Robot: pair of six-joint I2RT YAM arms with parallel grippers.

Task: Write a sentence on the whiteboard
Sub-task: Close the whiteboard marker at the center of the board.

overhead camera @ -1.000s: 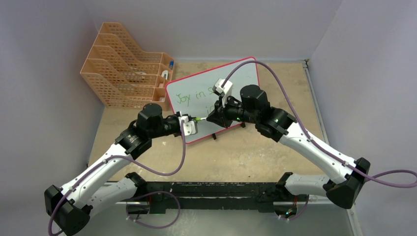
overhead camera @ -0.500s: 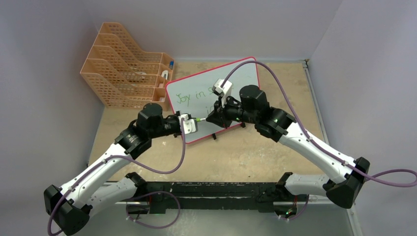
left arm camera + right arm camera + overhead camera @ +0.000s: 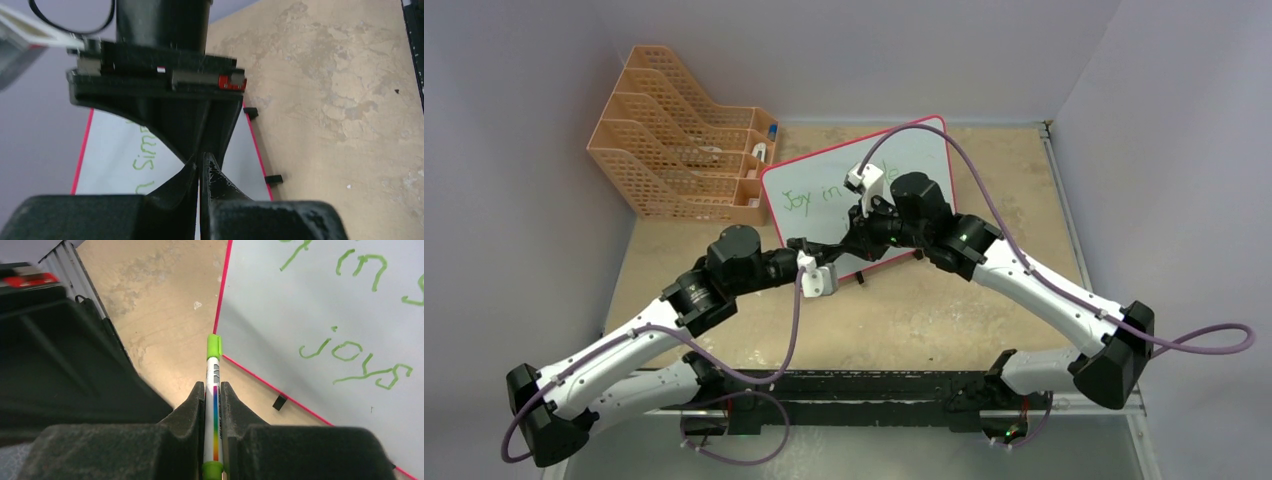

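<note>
The sentence [image 3: 809, 197], in green handwriting, is on the whiteboard [image 3: 924, 150], which sits on the worktop [image 3: 924, 310] beside an orange file rack [image 3: 674, 150]. The right gripper [image 3: 213, 390] is clamped on a capped green marker [image 3: 214, 370] over the board's lower edge. The left gripper [image 3: 200, 165] is closed, holding nothing.

Whiteboard [image 3: 914, 150]: white face, pink-red frame [image 3: 223, 290], black feet [image 3: 280, 401]. Sentence [image 3: 360, 357]: green strokes. Marker [image 3: 213, 390]: white barrel with a lengthwise rainbow stripe, lime-green cap [image 3: 214, 346]. File rack [image 3: 674, 140]: pale orange, square lattice. Table [image 3: 984, 300]: mottled tan. Arm cables [image 3: 796, 310]: purple
</note>
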